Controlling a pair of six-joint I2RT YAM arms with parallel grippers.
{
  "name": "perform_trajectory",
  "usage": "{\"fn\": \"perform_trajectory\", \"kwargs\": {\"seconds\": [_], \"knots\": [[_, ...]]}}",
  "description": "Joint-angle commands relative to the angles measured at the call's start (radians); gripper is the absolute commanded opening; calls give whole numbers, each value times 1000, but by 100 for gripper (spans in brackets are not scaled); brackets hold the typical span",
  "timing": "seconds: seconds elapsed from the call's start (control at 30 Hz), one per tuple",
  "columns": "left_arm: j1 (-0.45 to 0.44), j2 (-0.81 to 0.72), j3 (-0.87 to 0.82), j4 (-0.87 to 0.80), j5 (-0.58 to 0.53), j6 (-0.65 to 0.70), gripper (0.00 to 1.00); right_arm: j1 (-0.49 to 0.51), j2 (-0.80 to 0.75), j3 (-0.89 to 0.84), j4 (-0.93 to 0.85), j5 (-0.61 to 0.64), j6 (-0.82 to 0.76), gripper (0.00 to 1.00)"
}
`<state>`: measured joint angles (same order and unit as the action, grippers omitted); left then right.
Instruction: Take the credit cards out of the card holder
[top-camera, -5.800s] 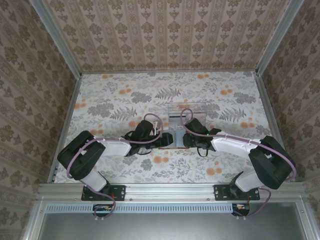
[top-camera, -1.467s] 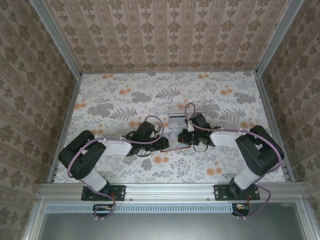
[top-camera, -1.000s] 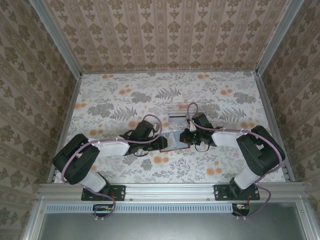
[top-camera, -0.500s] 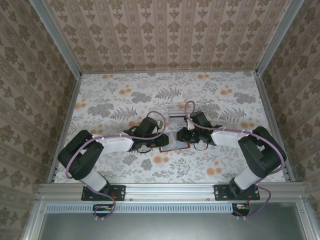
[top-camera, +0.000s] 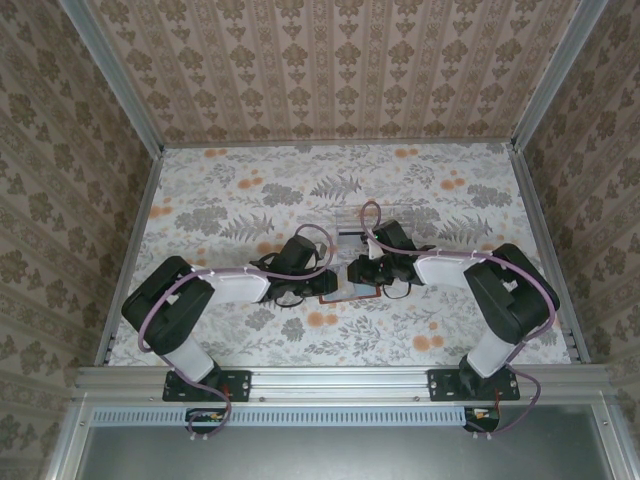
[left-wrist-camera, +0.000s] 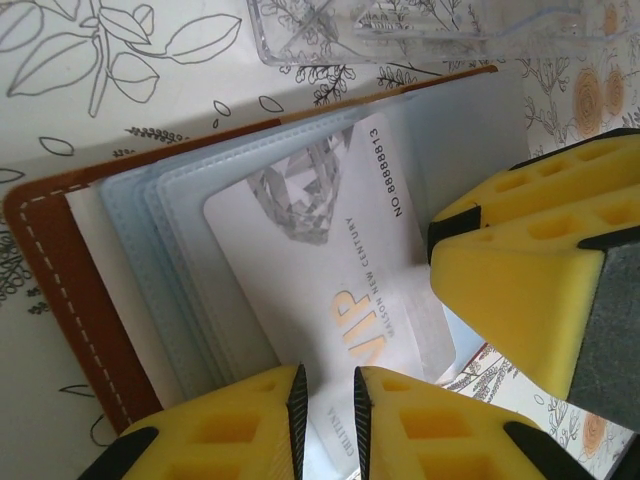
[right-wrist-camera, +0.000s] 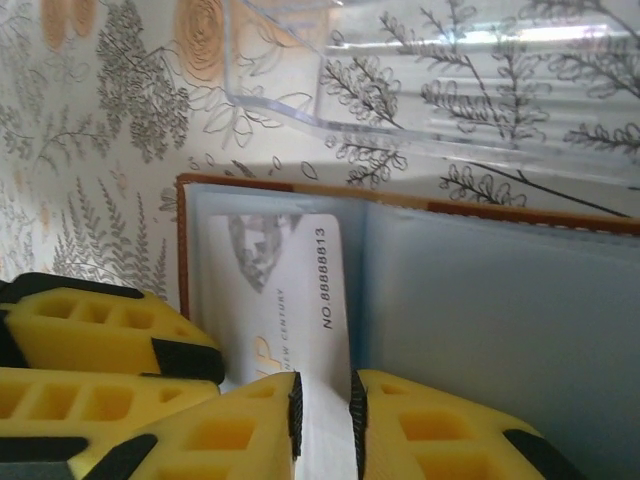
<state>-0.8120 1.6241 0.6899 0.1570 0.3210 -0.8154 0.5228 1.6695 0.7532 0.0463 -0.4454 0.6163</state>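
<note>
The card holder (left-wrist-camera: 62, 270) lies open on the flowered table, brown outside with grey-blue pockets (right-wrist-camera: 480, 320). One of the credit cards (left-wrist-camera: 330, 260), white with a gold VIP mark and a number, sticks partway out of a pocket (right-wrist-camera: 285, 270). My left gripper (left-wrist-camera: 328, 385) hovers over the card's free end, its jaws a narrow gap apart with the flat card showing through. My right gripper (right-wrist-camera: 322, 390) stands the same way over the card from the other side, nothing pinched. Both grippers meet over the holder (top-camera: 345, 292), left (top-camera: 325, 283) and right (top-camera: 357, 272).
A clear plastic tray (top-camera: 345, 220) stands just behind the holder, close to both wrists (left-wrist-camera: 400, 30) (right-wrist-camera: 450, 110). The right gripper's yellow fingers (left-wrist-camera: 520, 280) crowd the left wrist view. The left gripper's fingers (right-wrist-camera: 90, 330) sit beside the right one.
Over the last second the left wrist has dipped slightly and its jaws have narrowed. The right gripper has slid left over the holder and narrowed a little.
</note>
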Motion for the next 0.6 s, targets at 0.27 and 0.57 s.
{"fn": "perform_trajectory", "kwargs": {"seconds": [0.27, 0.57], "knots": [[-3, 17, -4, -5, 1, -10, 23, 6, 51, 15, 15, -60, -3, 25], [1, 15, -15, -7, -5, -11, 22, -17, 35, -17, 58, -76, 25, 0]]}}
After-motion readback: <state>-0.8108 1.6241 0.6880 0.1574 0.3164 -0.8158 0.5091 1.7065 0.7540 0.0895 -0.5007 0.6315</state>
